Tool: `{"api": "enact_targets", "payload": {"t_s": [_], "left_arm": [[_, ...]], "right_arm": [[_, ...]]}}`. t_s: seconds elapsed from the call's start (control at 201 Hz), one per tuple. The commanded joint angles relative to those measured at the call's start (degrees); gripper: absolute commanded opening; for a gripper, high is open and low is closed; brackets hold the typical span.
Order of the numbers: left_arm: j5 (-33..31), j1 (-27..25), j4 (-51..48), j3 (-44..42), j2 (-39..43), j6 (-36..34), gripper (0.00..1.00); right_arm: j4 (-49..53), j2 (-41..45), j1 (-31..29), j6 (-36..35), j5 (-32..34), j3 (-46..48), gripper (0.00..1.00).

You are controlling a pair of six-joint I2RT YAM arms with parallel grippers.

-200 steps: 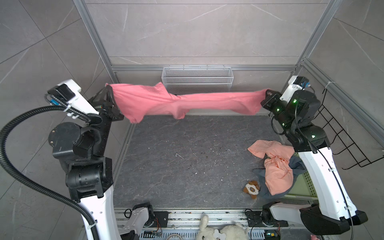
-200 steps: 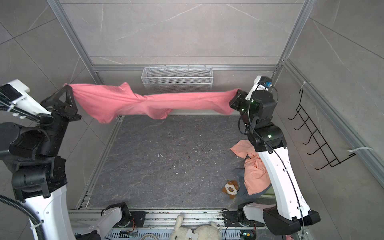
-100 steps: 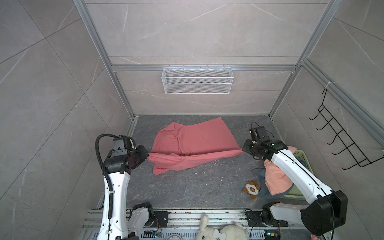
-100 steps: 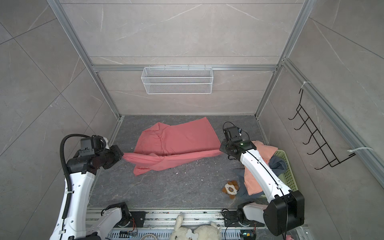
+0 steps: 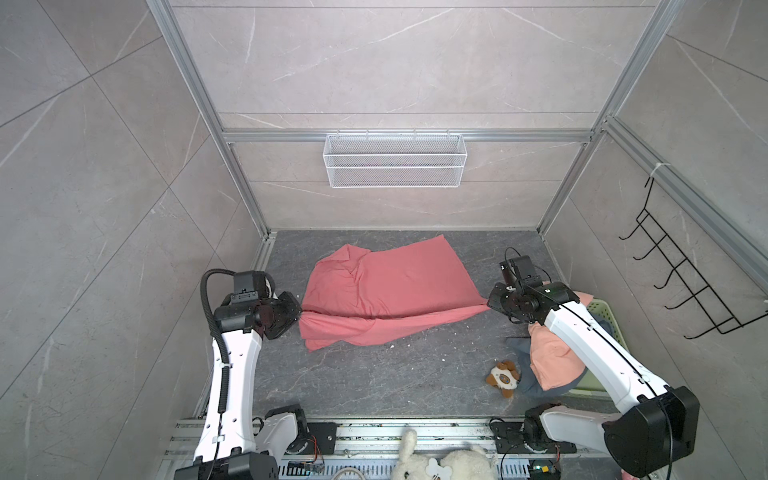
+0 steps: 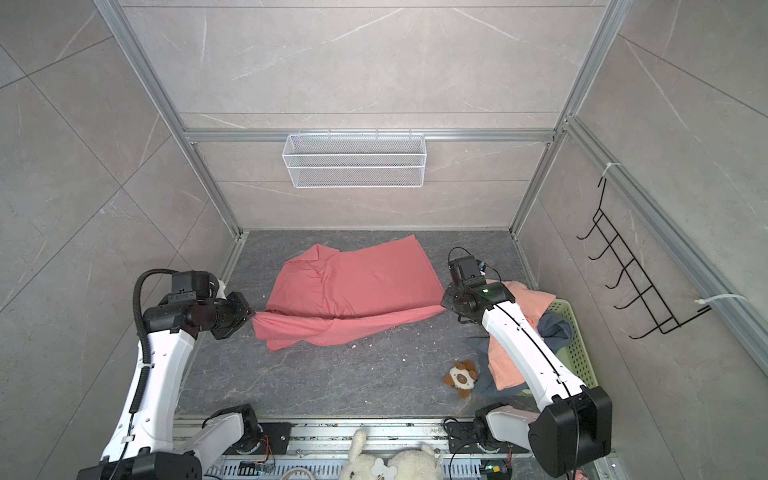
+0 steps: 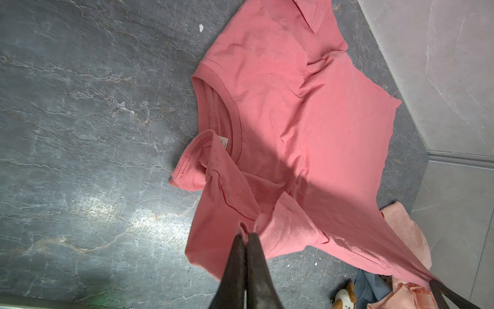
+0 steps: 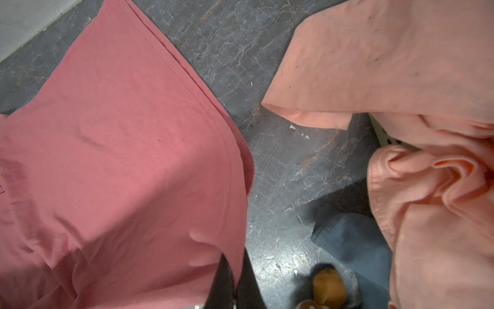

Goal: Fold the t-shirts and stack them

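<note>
While the coral-red t-shirt [image 5: 386,291] is spread on the dark tabletop [image 5: 374,382], its near edge is stretched between the arms. One end is pinched by the clenched left fingers [image 7: 235,262], the other by the clenched right fingers [image 8: 224,278]. A peach t-shirt [image 5: 552,357] and a blue-grey t-shirt [image 6: 555,326] are draped over the green basket [image 6: 579,353] at the right.

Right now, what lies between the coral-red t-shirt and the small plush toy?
Only bare grey floor with a few white specks separates the coral-red t-shirt from the plush toy. Both top views show it.
</note>
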State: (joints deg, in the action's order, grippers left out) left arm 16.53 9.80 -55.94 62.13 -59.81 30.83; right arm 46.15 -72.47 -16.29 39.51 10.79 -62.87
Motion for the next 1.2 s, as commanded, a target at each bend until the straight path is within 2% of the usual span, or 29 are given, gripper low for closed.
{"api": "enact_targets", "payload": {"t_s": [0.0, 0.09, 0.169, 0.229, 0.279, 0.358, 0.403, 0.458, 0.528, 0.617, 0.727, 0.766, 0.826, 0.851, 0.896, 1.01, 1.194], "left_arm": [[3.44, 0.24, 4.42, 1.24, -0.74, 2.24, 0.00], [5.62, 0.22, 11.23, 3.99, -5.68, 3.38, 0.00], [6.66, 0.22, 15.55, 13.52, -13.31, 2.14, 0.00], [7.99, 0.30, 16.54, 25.29, -19.63, 0.11, 0.00], [9.57, 0.30, 14.92, 38.78, -24.91, -1.83, 0.00], [11.84, 0.33, 13.60, 58.78, -30.23, -3.71, 0.00], [13.50, 0.31, 14.49, 65.13, -30.69, -4.53, 0.00], [14.27, 0.22, 15.17, 67.03, -28.64, -6.04, 0.00], [15.21, 0.22, 15.85, 59.50, -22.65, -8.88, 0.00], [15.82, 0.22, 18.40, 37.05, -11.34, -9.62, 0.00], [11.38, 0.23, 15.70, 11.93, -0.44, -4.49, 0.01], [10.73, 0.13, 14.67, 3.93, 3.16, -1.00, 0.12], [8.90, 0.08, 13.91, -6.66, 9.25, 3.81, 0.49], [7.34, 0.12, 12.91, -9.96, 11.69, 5.17, 0.59], [3.79, 0.13, 9.89, -13.36, 15.34, 7.03, 0.71], [-2.59, 0.13, 3.34, -14.37, 17.83, 7.45, 0.78], [1.21, 0.13, 4.87, -16.48, 8.90, 11.40, 0.76]], "right_arm": [[-3.21, -1.86, 0.29, 1.56, 1.49, 1.20, 0.00], [-9.01, -5.43, 0.30, 2.51, -0.20, 0.30, 0.00], [-13.13, -10.99, 0.29, 2.10, -2.22, -4.77, 0.00], [-13.88, -15.21, 0.28, 1.21, -2.77, -11.53, 0.00], [-14.18, -17.67, 0.30, 0.31, -2.94, -17.68, 0.00], [-15.87, -18.00, 0.29, -0.65, -2.69, -25.06, 0.00], [-17.25, -16.69, 0.32, -1.11, -2.06, -26.80, 0.00], [-19.45, -13.86, 0.34, -1.60, -0.92, -25.96, 0.00], [-21.39, -9.97, 0.23, -2.38, 0.34, -21.97, 0.00], [-23.18, -6.32, 0.30, -2.52, -0.47, -13.45, 0.00], [-23.62, -5.78, 0.26, -0.18, -3.22, -3.18, 0.00], [-24.64, -5.86, 0.27, 0.71, -3.74, 0.62, 0.00], [-25.72, -6.10, 0.17, 2.27, -4.08, 5.40, 0.00], [-26.23, -6.18, 0.19, 2.29, -4.20, 6.98, 0.00], [-26.08, -6.61, 0.21, 3.17, -4.27, 9.20, 0.00], [-23.81, -7.88, 0.14, 2.90, -4.54, 10.98, 0.00], [-22.25, -10.50, 0.21, 1.10, -4.29, 10.45, 0.00]]}}
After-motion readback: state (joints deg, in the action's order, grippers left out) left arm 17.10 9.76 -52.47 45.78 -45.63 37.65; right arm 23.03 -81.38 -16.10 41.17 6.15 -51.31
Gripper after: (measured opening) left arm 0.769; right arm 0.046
